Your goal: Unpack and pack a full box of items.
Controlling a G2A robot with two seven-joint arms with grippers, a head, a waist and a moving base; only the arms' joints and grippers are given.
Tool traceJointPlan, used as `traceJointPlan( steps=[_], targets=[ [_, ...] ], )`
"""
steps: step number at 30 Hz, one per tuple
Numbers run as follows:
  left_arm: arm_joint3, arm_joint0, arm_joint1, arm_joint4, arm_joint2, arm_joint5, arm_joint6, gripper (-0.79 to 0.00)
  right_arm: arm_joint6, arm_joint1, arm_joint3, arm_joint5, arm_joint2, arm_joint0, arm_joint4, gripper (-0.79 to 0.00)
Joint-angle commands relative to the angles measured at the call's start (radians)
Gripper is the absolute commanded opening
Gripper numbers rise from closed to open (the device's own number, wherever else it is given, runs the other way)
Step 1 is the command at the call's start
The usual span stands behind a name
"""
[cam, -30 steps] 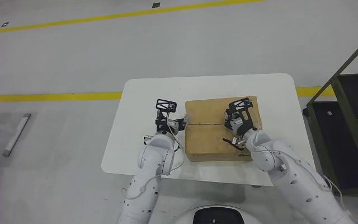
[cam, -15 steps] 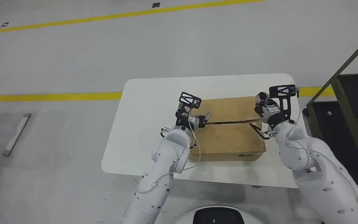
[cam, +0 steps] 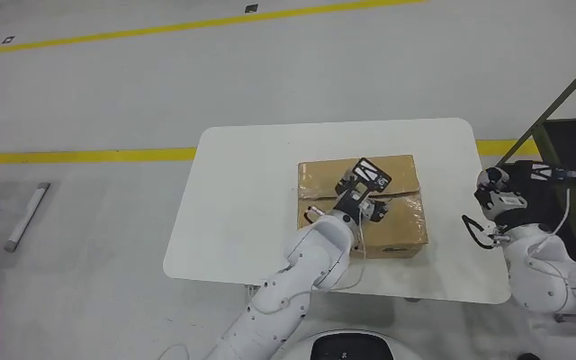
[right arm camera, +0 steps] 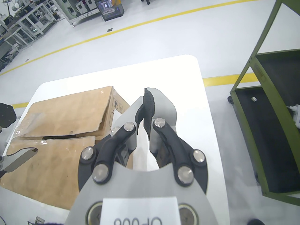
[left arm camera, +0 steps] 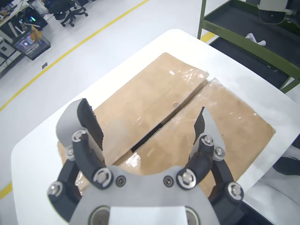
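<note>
A brown cardboard box (cam: 400, 173) lies on the white table (cam: 243, 198), its two top flaps down with a narrow dark slit between them and shiny clear tape over the seam (left arm camera: 187, 94). My left gripper (cam: 370, 203) hovers over the middle of the box top; in the left wrist view it (left arm camera: 145, 122) is open, its fingers straddling the slit with nothing between them. My right gripper (cam: 475, 231) sits off the box, near the table's right edge. In the right wrist view it (right arm camera: 145, 105) is shut on nothing, with the box (right arm camera: 65, 127) beside it.
A green metal cart (right arm camera: 269, 118) with dark shelves stands just right of the table (cam: 540, 171); small white items (left arm camera: 255, 39) lie on a shelf. Bare tabletop (cam: 234, 234) stretches left of the box. Yellow floor lines (cam: 90, 155) run behind the table.
My left gripper has swung right, from the box's left edge to over its middle. My right gripper has pulled away from the box top to the table's right edge.
</note>
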Motion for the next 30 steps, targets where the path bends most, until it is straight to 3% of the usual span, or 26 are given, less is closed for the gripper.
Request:
traceJointPlan(
  steps=[1, 7, 15, 16, 17, 19, 20, 30],
  targets=[
    [-0.005, -0.013, -0.009, -0.002, 0.026, -0.006, 0.008, 0.000, -0.005, -0.001, -0.006, -0.002, 0.021, -0.025, 0.017, -0.785],
    [-0.055, -0.017, -0.018, 0.020, 0.013, 0.018, -0.002, 0.000, -0.009, -0.003, -0.023, -0.021, 0.053, -0.057, 0.056, -0.785],
    [-0.178, 0.064, 0.013, 0.151, -0.154, 0.088, -0.132, 0.000, 0.050, -0.004, 0.002, -0.093, -0.003, 0.025, 0.116, -0.782],
    [-0.196, 0.080, 0.017, 0.164, -0.178, 0.090, -0.148, 0.000, 0.063, -0.004, 0.010, -0.102, -0.012, 0.043, 0.125, -0.686],
    [-0.214, 0.095, 0.022, 0.184, -0.205, 0.098, -0.169, 0.000, 0.083, -0.004, 0.019, -0.115, -0.025, 0.063, 0.137, -0.643],
    [-0.249, 0.126, 0.030, 0.224, -0.256, 0.109, -0.212, 0.000, 0.152, -0.001, 0.038, -0.156, -0.053, 0.110, 0.153, -0.443],
    [-0.262, 0.142, 0.034, 0.252, -0.278, 0.113, -0.236, 0.000, 0.197, 0.001, 0.051, -0.182, -0.066, 0.138, 0.147, -0.015],
    [-0.355, 0.281, 0.052, 0.393, -0.414, 0.167, -0.381, 0.000, 0.479, 0.011, 0.241, -0.438, -0.228, 0.456, 0.215, 0.000]
  ],
)
